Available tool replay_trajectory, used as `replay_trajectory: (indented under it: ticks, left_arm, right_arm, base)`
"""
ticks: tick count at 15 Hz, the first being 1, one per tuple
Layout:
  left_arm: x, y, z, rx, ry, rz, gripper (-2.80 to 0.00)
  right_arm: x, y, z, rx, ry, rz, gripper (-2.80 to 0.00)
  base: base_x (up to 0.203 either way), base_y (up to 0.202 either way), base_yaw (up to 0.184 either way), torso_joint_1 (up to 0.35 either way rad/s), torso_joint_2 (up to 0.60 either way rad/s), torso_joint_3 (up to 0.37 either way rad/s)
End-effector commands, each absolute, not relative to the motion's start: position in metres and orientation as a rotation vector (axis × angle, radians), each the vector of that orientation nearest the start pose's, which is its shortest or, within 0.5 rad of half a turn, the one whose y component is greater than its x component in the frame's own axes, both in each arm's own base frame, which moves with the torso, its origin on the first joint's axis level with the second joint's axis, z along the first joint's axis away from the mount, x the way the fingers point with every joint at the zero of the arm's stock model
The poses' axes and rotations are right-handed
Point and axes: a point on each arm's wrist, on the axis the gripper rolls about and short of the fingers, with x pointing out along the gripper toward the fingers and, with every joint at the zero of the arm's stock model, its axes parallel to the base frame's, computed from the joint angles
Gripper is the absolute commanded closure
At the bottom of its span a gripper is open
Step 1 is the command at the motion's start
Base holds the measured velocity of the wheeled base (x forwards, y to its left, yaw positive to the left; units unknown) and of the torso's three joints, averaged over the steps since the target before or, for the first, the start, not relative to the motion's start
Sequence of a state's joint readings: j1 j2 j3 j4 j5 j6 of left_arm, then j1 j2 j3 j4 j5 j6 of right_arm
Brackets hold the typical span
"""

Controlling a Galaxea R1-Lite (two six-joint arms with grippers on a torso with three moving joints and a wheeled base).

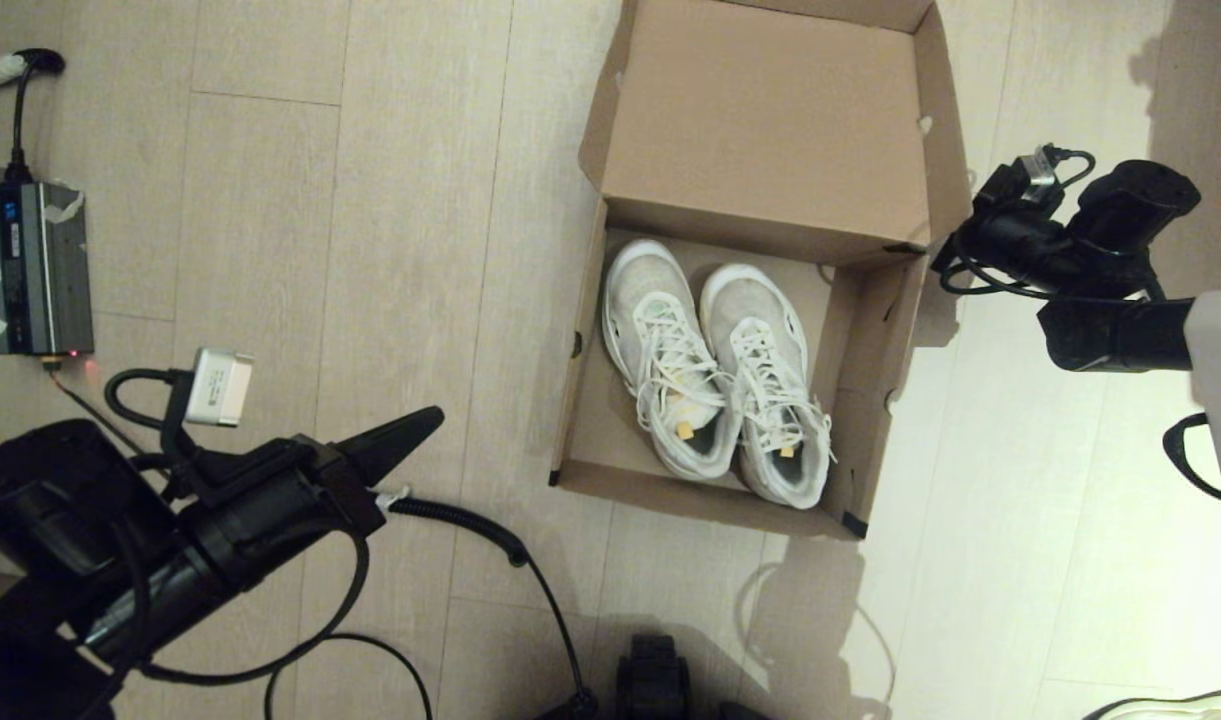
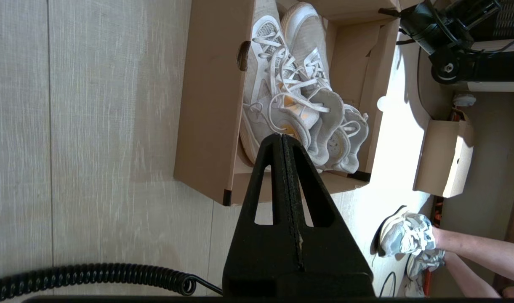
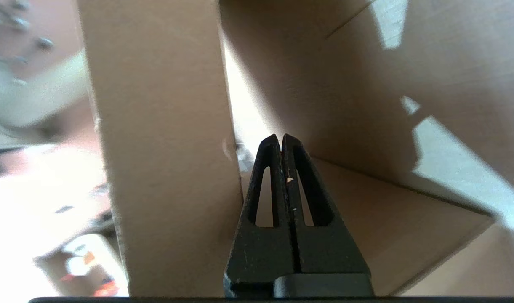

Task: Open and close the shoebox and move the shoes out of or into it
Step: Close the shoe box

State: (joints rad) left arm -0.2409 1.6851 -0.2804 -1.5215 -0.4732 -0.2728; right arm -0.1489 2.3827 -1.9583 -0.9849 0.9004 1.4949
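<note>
The shoebox (image 1: 875, 330) sits on the floor with its hinged lid (image 1: 770, 120) flung back and standing open. Both white sneakers (image 1: 660, 340) (image 1: 770, 390) lie side by side inside, toes toward the lid, yellow tags showing. My left gripper (image 1: 432, 417) hovers shut and empty left of the box; in its wrist view its tip (image 2: 282, 135) points at the shoes (image 2: 299, 84). My right gripper (image 1: 942, 262) is at the lid's right corner; its tip (image 3: 280, 136) is shut, holding nothing, behind the lid's side flap (image 3: 155, 147), outside the box.
A grey power unit (image 1: 35, 265) lies at the far left and a coiled cable (image 1: 460, 515) runs across the floor near me. A smaller plain carton (image 2: 444, 155) and a person's feet in sneakers (image 2: 404, 235) are to the right. Another pale shoe (image 1: 1170, 705) peeks in at bottom right.
</note>
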Motion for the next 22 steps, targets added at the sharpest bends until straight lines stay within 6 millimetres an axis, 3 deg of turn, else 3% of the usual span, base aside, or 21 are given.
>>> replay_trajectory:
  ticks: [1, 8, 15, 22]
  left_arm:
    - [0.227, -0.066, 0.150, -0.248, -0.023, -0.727, 0.00]
    - [0.224, -0.066, 0.147, -0.251, -0.009, -0.726, 0.00]
    - [0.222, -0.066, 0.141, -0.255, 0.023, -0.723, 0.00]
    - [0.222, -0.066, 0.138, -0.256, 0.037, -0.728, 0.00]
  right_arm:
    - [0.486, -0.056, 0.251, 1.138, 0.152, 0.933, 0.00]
    - [0.482, -0.055, 0.256, 1.235, 0.173, 0.984, 0.00]
    - [0.483, -0.051, 0.244, 1.360, 0.219, 1.088, 0.00]
    - [0.476, -0.040, 0.252, 1.364, 0.225, 1.169, 0.00]
  base:
    - [0.000, 0.000, 0.000, 0.000, 0.00, 0.000]
    - [0.000, 0.000, 0.000, 0.000, 0.00, 0.000]
    - [0.000, 0.000, 0.000, 0.000, 0.00, 0.000]
    - [0.000, 0.000, 0.000, 0.000, 0.00, 0.000]
